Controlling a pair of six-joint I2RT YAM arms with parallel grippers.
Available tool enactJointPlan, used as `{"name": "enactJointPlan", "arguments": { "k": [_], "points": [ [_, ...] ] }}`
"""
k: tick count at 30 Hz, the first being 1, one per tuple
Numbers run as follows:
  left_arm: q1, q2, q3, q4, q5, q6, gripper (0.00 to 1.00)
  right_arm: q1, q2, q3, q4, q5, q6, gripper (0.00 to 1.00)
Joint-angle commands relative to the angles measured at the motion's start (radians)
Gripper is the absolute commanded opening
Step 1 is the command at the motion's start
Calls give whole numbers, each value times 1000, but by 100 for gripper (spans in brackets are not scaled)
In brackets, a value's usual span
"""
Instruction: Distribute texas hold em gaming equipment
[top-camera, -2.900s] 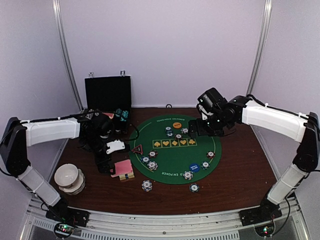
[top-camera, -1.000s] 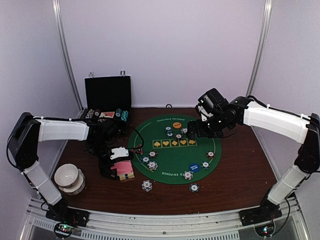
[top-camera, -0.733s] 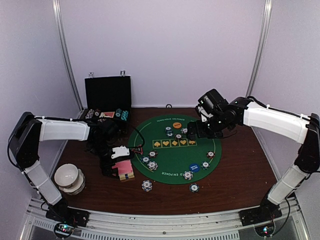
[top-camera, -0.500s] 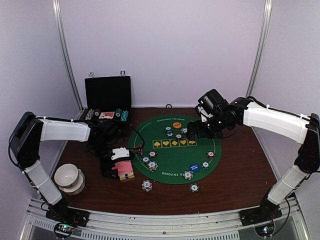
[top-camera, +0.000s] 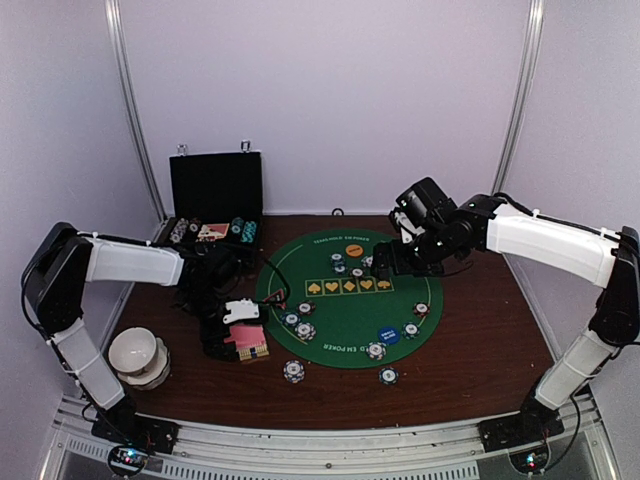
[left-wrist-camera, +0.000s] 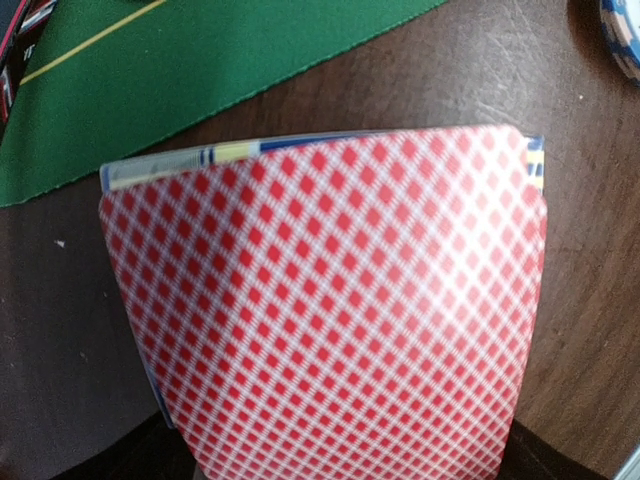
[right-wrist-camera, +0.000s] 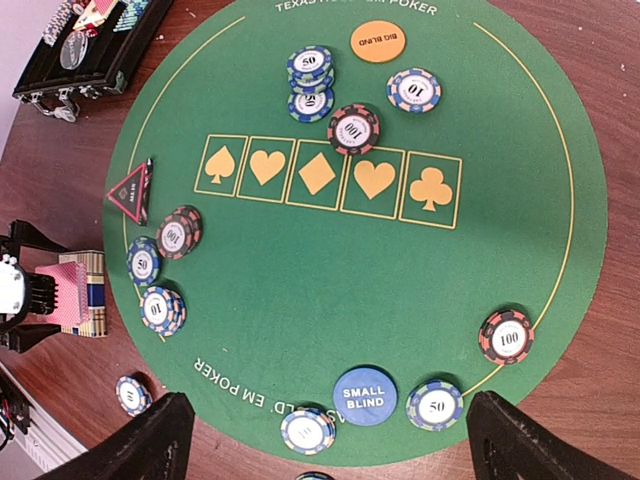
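The left pincer (top-camera: 225, 335) sits low over the desk (top-camera: 470, 365), its jaws spread wide on either side of the pink-backed playing cards (left-wrist-camera: 320, 310). These lie on a blue-and-yellow card box (left-wrist-camera: 180, 165) just off the left edge of the green mat (right-wrist-camera: 330, 290). The right pincer (top-camera: 385, 265) hangs above the mat's far side, its fingers (right-wrist-camera: 150, 440) wide apart with nothing between them. On the mat, striped poker chips (right-wrist-camera: 354, 128) lie in small groups. There is an orange disc (right-wrist-camera: 378, 41) at the far edge, a blue disc (right-wrist-camera: 364, 395) at the near edge and a red triangle marker (right-wrist-camera: 130, 190) at the left rim. Two more chips lie on bare desk in front. A black case (top-camera: 215, 190) stands open at far left, and white bowls (top-camera: 137, 355) sit near left.
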Motion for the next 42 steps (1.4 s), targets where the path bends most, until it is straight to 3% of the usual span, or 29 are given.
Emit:
{"name": "enactJointPlan", "arguments": {
  "k": [1,4,11,18,21,29,42],
  "points": [
    [-4,17,-12,41,-17,14,98,8,-26,-14,16,-1,13,99],
    [-4,25,-9,45,-24,9,97,7,-26,-15,16,-4,13,100],
    [-4,23,-5,45,-37,-19,73,7,-29,-26,21,-11,15,98],
    [-5,11,-26,67,-64,-24,62,8,-31,-36,32,-24,19,94],
    [-6,5,-35,68,-67,-22,48,7,-32,-41,41,-32,23,92],
    [-7,-24,-41,73,-83,-19,0,7,-22,-48,73,-73,44,88],
    [-7,-88,49,-51,-57,-19,0,7,6,-50,143,-169,91,87]
  ]
}}
